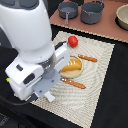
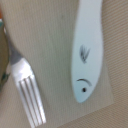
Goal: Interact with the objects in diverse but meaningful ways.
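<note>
In the wrist view a small white fish-shaped piece (image 2: 88,50), with a drawn eye and fin, lies flat on the beige placemat (image 2: 55,45) beside the tines of a metal fork (image 2: 26,90). No fingertips show in that view. In the exterior view my gripper (image 1: 46,92) hangs low over the mat's near corner. The arm's bulk hides how its jaws stand. A red tomato (image 1: 73,41) sits at the mat's far side. The golden-orange bread loaf (image 1: 71,65) rests on a round tan plate (image 1: 78,73).
Two wooden-handled pieces of cutlery (image 1: 87,58) (image 1: 75,83) lie either side of the plate. Two dark pots (image 1: 68,9) (image 1: 92,11) and a pale bowl (image 1: 122,16) stand at the back. The placemat (image 1: 95,95) lies on a dark table.
</note>
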Motion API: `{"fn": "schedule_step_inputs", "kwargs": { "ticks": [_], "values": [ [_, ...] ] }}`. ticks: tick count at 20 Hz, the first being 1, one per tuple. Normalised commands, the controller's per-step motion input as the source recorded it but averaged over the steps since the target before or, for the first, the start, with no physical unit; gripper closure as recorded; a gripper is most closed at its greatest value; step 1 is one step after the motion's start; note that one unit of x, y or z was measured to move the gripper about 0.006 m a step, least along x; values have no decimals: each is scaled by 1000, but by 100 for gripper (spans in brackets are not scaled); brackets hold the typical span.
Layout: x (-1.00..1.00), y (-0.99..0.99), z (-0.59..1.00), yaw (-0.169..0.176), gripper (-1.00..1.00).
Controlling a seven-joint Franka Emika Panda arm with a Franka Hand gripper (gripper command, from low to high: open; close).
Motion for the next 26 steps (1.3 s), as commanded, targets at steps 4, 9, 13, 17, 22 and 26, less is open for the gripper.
{"fn": "schedule_step_inputs", "kwargs": {
  "ticks": [4,9,13,17,22,26],
  "values": [
    [289,981,216,17,-100],
    [297,962,167,8,-100],
    [302,952,234,0,-100],
    [172,961,181,0,-100],
    [-22,978,37,0,-100],
    [-195,919,13,-28,-100]
  ]
}}
